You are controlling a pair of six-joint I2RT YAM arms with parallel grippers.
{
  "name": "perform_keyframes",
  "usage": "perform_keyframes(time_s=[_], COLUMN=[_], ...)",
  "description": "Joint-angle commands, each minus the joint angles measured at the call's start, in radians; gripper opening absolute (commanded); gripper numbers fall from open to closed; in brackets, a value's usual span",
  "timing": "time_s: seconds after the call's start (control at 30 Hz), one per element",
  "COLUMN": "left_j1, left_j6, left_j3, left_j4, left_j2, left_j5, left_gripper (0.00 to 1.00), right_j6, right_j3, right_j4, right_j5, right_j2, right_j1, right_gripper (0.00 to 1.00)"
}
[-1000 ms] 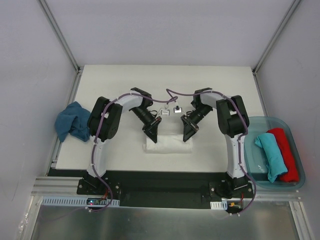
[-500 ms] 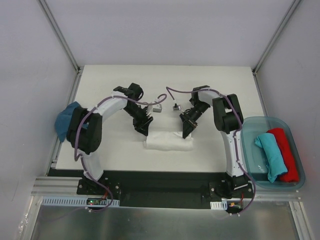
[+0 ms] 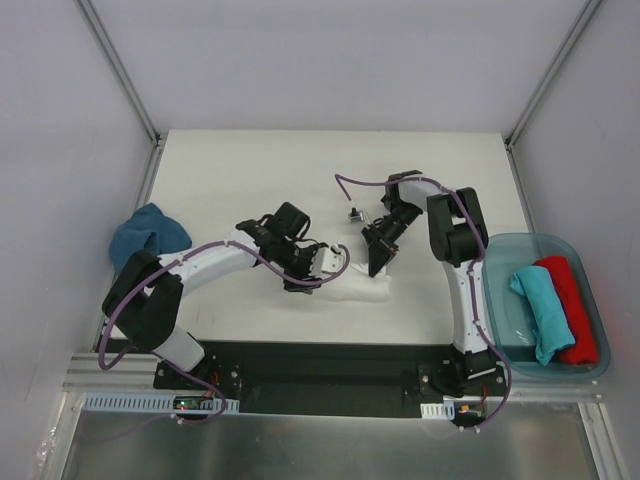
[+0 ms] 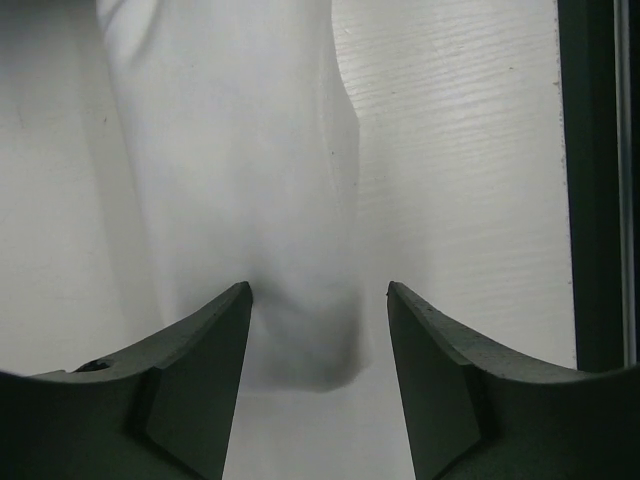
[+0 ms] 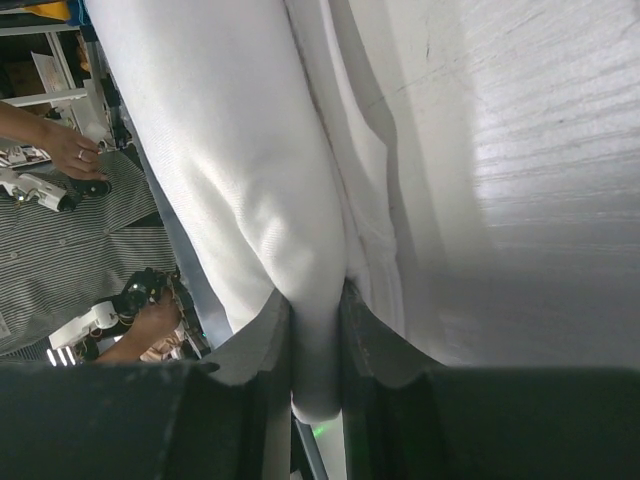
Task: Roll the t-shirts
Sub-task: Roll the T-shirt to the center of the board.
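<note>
Four t-shirts: one white t-shirt (image 3: pixel 362 288) near the table's (image 3: pixel 240 180) front edge, one blue t-shirt (image 3: pixel 148 240) at its left edge, and one teal t-shirt (image 3: pixel 540 310) and one red t-shirt (image 3: pixel 572 305) off its right edge. These last two share the single bin (image 3: pixel 503 318). Two arms work over the one table, a left arm (image 3: pixel 200 266) and a right arm (image 3: pixel 456 232).

From above, the left arm (image 3: pixel 215 262) hides the white t-shirt's (image 3: pixel 366 290) left end; both wrist views crop its length.
</note>
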Motion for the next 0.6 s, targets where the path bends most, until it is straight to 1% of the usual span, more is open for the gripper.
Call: perform_keyframes(time_s=[0.0,0.1,0.13,0.23,0.4,0.5,0.53,0.57], left_j1=[-0.038,-0.065,-0.073,-0.099,-0.118,-0.115,-0.113,-0.109], left_j6=[0.0,-0.025,-0.028,-0.04,-0.042,-0.049,-0.054,-0.081], left_j3=[-0.037,-0.047,-0.063,-0.083,-0.11,-0.159,-0.168,-0.176], left_j4=[0.212,0.27,0.313,0.352,0.353,0.352,0.35,0.352], left_j2=[0.026,0.055,0.06,0.062,0.053,0.016,0.003,-0.024], left_j5=[-0.072,-0.105,-0.113,-0.151,-0.199,-0.262,-0.304,-0.317], left_gripper=[0.57,0.57,0.57,0.58,0.57,0.57,0.57,0.57], right_j6=[-0.009,-0.004,-0.003,0.011,0.016,0.022,0.026,0.03], right_j3=[-0.014,-0.014,-0.014,-0.007,-0.022,-0.042,-0.05,-0.057], right_j4=[-0.109,-0.1,-0.097,-0.092,-0.074,-0.054,-0.046,-0.032], right_j5=[0.146,0.152,0.155,0.163,0.167,0.169,0.172,0.172], right_j2=[-0.002,-0.002,-0.001,0.002,-0.012,-0.028,-0.033,-0.039], right_j1=[0.005,0.008,0.009,0.013,0.016,0.016,0.016,0.014], right_gripper=[0.07,0.08,0.07,0.07,0.08,0.08,0.08,0.08])
